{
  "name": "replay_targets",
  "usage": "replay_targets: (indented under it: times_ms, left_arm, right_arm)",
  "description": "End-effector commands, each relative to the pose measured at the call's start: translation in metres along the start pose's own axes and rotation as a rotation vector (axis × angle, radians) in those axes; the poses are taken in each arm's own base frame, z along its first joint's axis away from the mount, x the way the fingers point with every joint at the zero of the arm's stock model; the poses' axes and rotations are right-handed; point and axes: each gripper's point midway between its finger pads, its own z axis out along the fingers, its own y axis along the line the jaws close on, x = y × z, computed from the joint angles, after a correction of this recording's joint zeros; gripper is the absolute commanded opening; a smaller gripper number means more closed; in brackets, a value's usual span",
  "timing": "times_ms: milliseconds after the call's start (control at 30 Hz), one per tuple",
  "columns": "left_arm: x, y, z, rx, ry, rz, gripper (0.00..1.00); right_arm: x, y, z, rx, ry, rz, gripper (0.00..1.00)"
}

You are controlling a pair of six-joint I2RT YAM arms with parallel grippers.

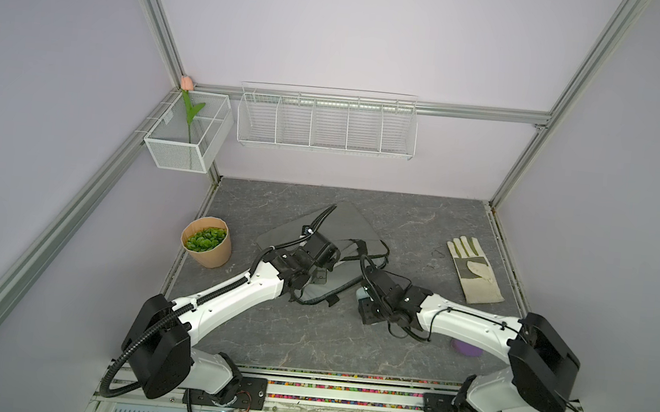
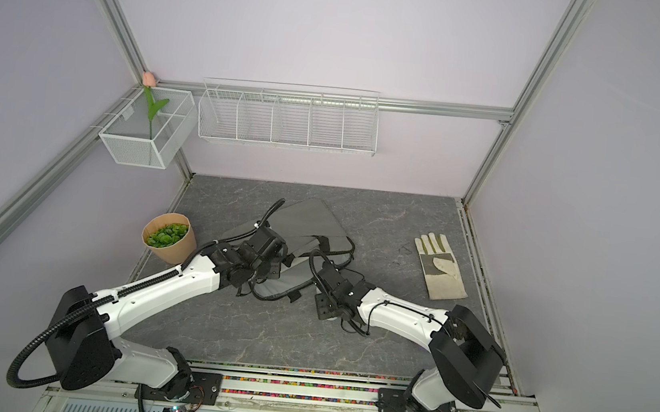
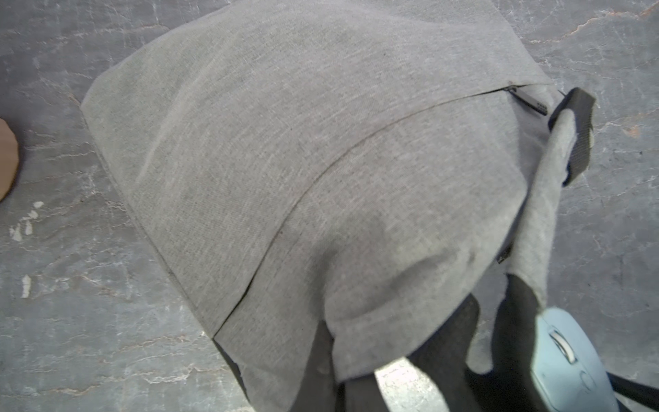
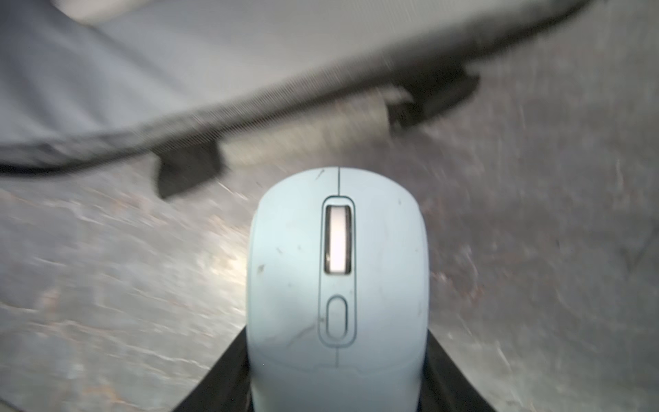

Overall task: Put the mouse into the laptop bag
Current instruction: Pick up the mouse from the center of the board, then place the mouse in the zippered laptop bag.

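On the grey marbled worktop, in both top views, the laptop bag lies near the middle, straps splayed toward the arms. The left pincer reaches over its near edge and the right pincer sits just beside that edge, a sliver of the pale mouse showing at its tip in a top view. Both arms meet at the bag's mouth, I judge on purpose: one to hold the opening up, one to feed the mouse in.

From the left wrist view, the left pincer is closed tight on a fold of the bag's upper layer, grey cloth bunched between its black fingers. That pinch seems meant to lift the top panel so a gap opens beneath; the gap itself is not visible here. The mouse shows at the corner, just beside a strap and outside the bag.

From the right wrist view, the right pincer is part-way closed around the mouse, a black finger against each flank near its tail. The mouse is sharp while the worktop beyond is smeared, so I judge it gripped. Its nose points at the bag's black zipper edge, not yet past it. It is a smooth, rounded oval of pale mint-blue plastic with a white scroll wheel, a small oval button behind that, and faint dark scuffs.
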Motion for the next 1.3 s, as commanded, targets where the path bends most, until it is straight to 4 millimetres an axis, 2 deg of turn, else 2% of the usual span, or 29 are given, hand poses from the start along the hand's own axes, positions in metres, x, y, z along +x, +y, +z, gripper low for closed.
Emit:
replay_targets:
  times_ms: [0, 300, 433, 533, 633, 700, 733, 833, 1133, 1167, 1267]
  left_arm:
    - [-0.011, -0.011, -0.010, 0.064, -0.029, -0.074, 0.00]
    - [-0.005, -0.008, -0.012, 0.085, -0.028, -0.191, 0.00]
    - [0.000, -0.010, -0.008, 0.108, -0.014, -0.224, 0.00]
    - [0.004, -0.013, -0.005, 0.122, 0.002, -0.231, 0.00]
    - [0.006, -0.014, -0.003, 0.124, 0.008, -0.232, 0.00]
    - [0.006, -0.015, -0.001, 0.123, 0.010, -0.229, 0.00]
    - [0.007, -0.015, 0.001, 0.120, 0.015, -0.228, 0.00]
    - [0.007, -0.017, 0.003, 0.118, 0.022, -0.225, 0.00]
    - [0.006, -0.017, 0.002, 0.114, 0.028, -0.212, 0.00]
    - [0.006, -0.016, 0.002, 0.112, 0.030, -0.212, 0.00]
    - [0.006, -0.015, 0.000, 0.108, 0.030, -0.213, 0.00]
  right_arm:
    - [-0.023, 0.026, 0.004, -0.073, -0.027, -0.040, 0.36]
    - [-0.055, 0.058, 0.035, -0.141, -0.053, -0.028, 0.35]
    - [-0.067, 0.063, 0.052, -0.136, -0.081, -0.008, 0.42]
    - [-0.072, 0.060, 0.064, -0.107, -0.108, 0.012, 0.49]
    - [-0.077, 0.062, 0.067, -0.113, -0.135, 0.023, 0.77]
    - [-0.078, 0.061, 0.065, -0.112, -0.147, 0.028, 0.84]
    - [-0.077, 0.059, 0.064, -0.109, -0.156, 0.032, 0.89]
    - [-0.073, 0.054, 0.058, -0.115, -0.180, 0.039, 0.92]
    - [-0.052, 0.050, 0.041, -0.188, -0.257, -0.011, 0.92]
    - [-0.042, 0.046, 0.044, -0.186, -0.246, -0.025, 0.92]
    - [-0.037, 0.052, 0.041, -0.254, -0.298, -0.081, 0.94]
